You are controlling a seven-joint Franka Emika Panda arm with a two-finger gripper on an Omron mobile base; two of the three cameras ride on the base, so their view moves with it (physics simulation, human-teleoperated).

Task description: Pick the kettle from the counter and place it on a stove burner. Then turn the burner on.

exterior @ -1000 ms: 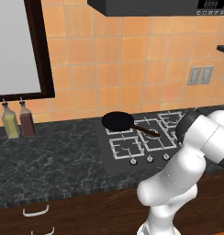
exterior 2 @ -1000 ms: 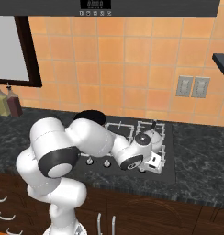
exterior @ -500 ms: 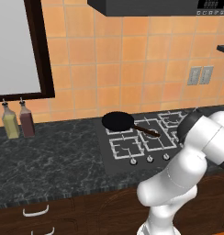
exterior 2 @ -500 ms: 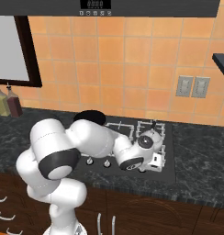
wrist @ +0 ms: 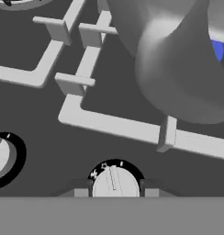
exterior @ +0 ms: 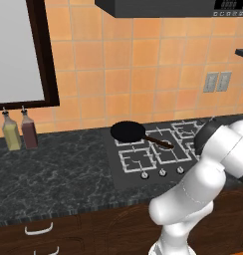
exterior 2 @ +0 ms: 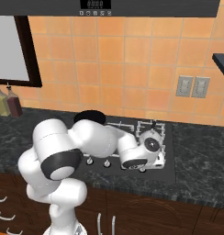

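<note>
The silvery kettle (wrist: pixel 178 59) stands on the stove's grate (wrist: pixel 109 125), looming large at the top right of the hand view. Just below it, on the stove's front strip, is a round white burner knob (wrist: pixel 114 182) in a black ring. My gripper (wrist: pixel 114 191) is down on that knob, with one dark fingertip (wrist: pixel 81 192) close against each side of it. In both base views my arm bends low over the right front of the stove (exterior: pixel 143 160) and covers the kettle. The black-grey marbled counter (exterior: pixel 54 174) runs off to the left.
A black frying pan (exterior: pixel 127 132) sits on the rear left burner, its handle pointing right. Two glass bottles (exterior: pixel 20 130) stand against the wall at the far left. Another knob (wrist: pixel 1 158) lies left of the gripped one. A range hood (exterior 2: pixel 95 5) hangs above.
</note>
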